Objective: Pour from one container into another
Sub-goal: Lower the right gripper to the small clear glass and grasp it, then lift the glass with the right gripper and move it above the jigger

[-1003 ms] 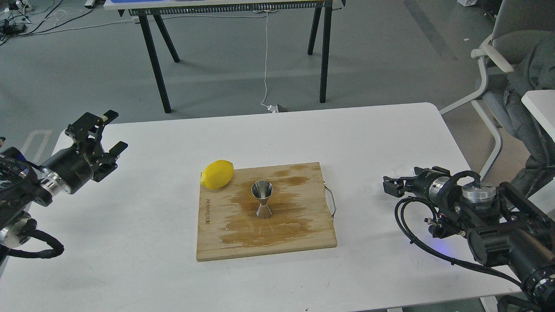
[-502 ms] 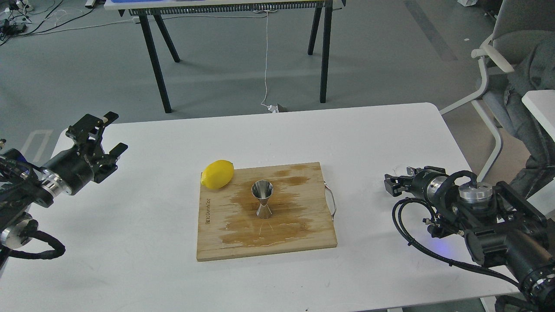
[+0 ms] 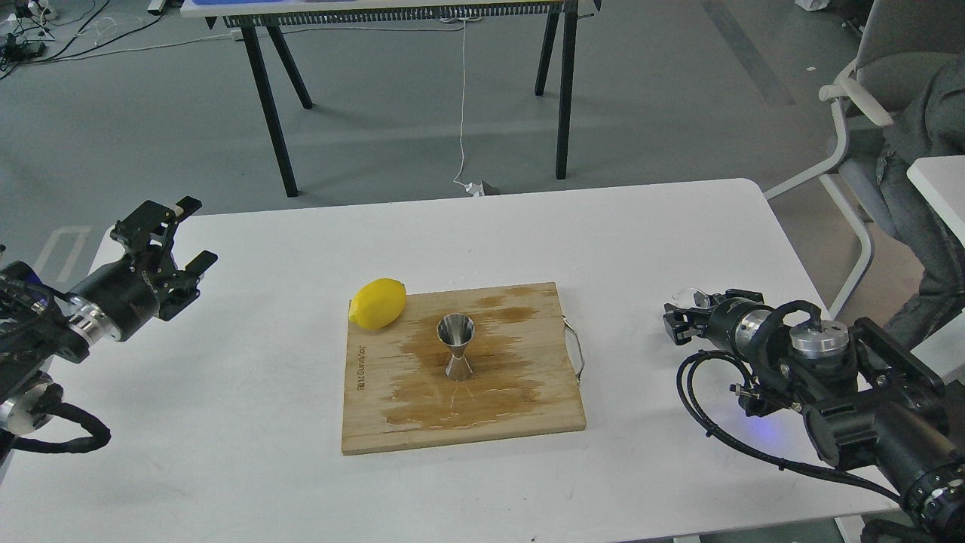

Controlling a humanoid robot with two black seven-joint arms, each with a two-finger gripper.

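Observation:
The shiny steel jigger (image 3: 456,347) stands upright in the middle of the wooden cutting board (image 3: 520,411), on a wet, darkened patch. A tiny clear glass cup (image 3: 691,296) shows faintly at the tip of my right gripper (image 3: 681,322), to the right of the board. The cup touches or is just behind the dark fingers, and I cannot tell whether they hold it. My left gripper (image 3: 190,235) hovers open and empty over the table's far left side, well away from the board.
A yellow lemon (image 3: 378,303) lies on the board's back left corner. The board's metal handle (image 3: 577,348) sticks out on its right side. A chair (image 3: 867,98) and a seated person stand beyond the table's right edge.
My right gripper has shifted slightly left toward the board, and the glass cup shows more clearly at its tip. My left arm has drawn back a little to the left.

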